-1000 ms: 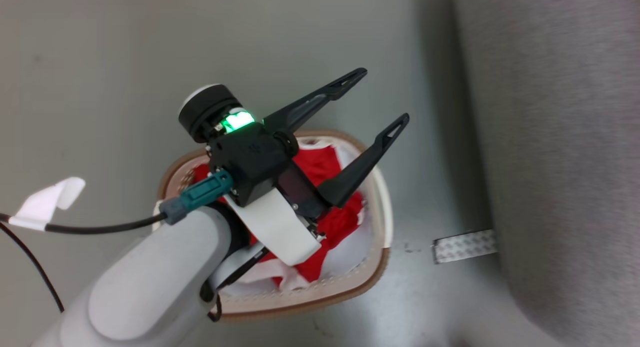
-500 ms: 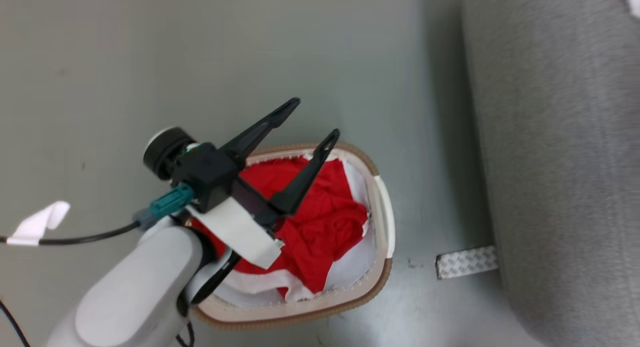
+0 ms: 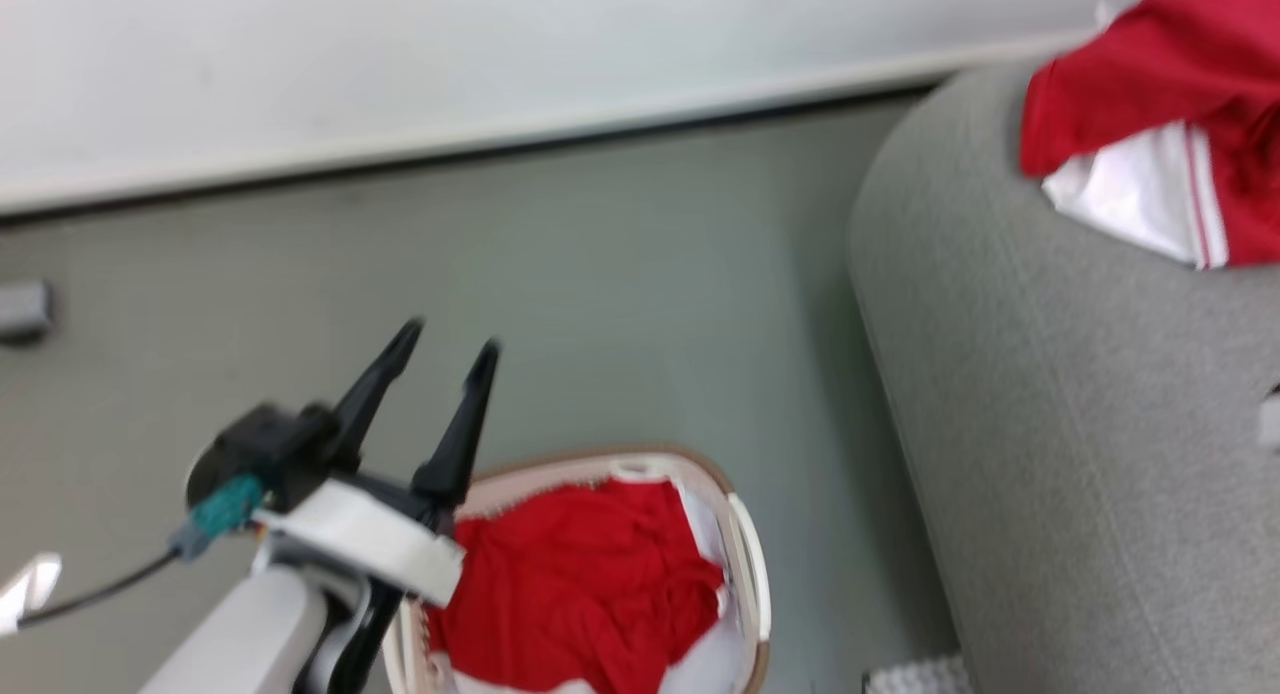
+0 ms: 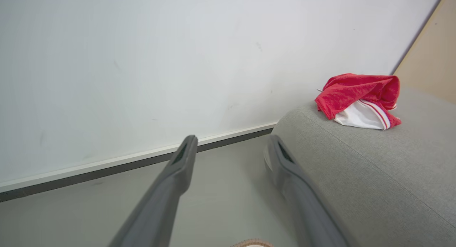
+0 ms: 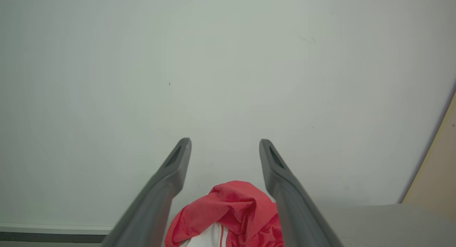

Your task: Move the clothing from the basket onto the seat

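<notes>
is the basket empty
No, red clothing lies bunched inside the basket, filling most of it in the head view.

red clothing [image 3: 590, 574], grey seat [image 3: 1050, 424], cream basket [image 3: 748, 564]

No lettering can be read on clothing [image 3: 580, 574], basket [image 3: 748, 574] or seat [image 3: 1050, 424] (head view blurred).

Bare lab-like room: plain white wall [image 4: 142, 62], grey floor [image 3: 600, 274], grey seat [image 3: 1050, 424], laundry basket [image 3: 748, 564].
</notes>
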{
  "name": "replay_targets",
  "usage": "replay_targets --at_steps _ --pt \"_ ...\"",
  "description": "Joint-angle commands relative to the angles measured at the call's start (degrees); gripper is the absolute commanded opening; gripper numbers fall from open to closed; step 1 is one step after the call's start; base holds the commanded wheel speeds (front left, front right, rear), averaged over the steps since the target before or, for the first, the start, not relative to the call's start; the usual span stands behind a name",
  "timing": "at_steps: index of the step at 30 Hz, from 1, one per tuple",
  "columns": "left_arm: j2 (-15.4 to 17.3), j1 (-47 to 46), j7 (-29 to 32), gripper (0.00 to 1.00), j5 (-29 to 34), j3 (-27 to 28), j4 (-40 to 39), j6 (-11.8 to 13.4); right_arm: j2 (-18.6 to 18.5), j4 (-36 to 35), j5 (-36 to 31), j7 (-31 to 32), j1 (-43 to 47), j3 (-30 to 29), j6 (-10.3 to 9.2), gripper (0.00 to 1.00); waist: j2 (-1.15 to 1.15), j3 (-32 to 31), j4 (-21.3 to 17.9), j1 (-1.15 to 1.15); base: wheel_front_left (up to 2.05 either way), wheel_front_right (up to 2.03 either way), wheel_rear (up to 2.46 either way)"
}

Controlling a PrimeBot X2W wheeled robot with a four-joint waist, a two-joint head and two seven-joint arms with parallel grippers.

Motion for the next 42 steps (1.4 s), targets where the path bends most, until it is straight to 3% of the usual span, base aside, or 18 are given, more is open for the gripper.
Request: replay_targets --at_steps 1,10,16,28,42 --pt "0.0 2.06 -0.26 1.0 -0.73 0.5 0.39 0.59 -0.15 -0.67 0.65 0.17 2.03 0.33 -0.14 1.0 0.0 -7.49 1.66 0.02 0.0 0.0 0.0" --pt "-1.23 17.2 -0.45 1.0 1.78 9.41 0.01 4.93 3.05 -1.84 0.16 0.08 17.36 9.11 -0.14 1.0 0.0 -17.75 4.9 0.02 0.0 0.0 0.0" --pt "-4.04 24.41 -0.43 1.0 5.0 14.83 -1.21 4.94 5.04 2.05 -0.55 -1.08 24.63 13.35 -0.14 1.0 0.0 -19.81 7.83 0.02 0.0 0.0 0.0" --pt "-9.71 29.73 -0.44 1.0 10.87 22.71 0.77 -0.09 7.92 2.65 -1.26 -1.26 30.81 13.86 -0.14 1.0 0.0 -20.97 9.53 0.02 0.0 0.0 0.0" --pt "-11.92 24.9 -0.44 1.0 15.53 24.72 3.45 -5.87 7.98 0.25 -0.57 -1.26 27.0 13.7 -0.14 1.0 0.0 -16.2 5.63 0.02 0.0 0.0 0.0"
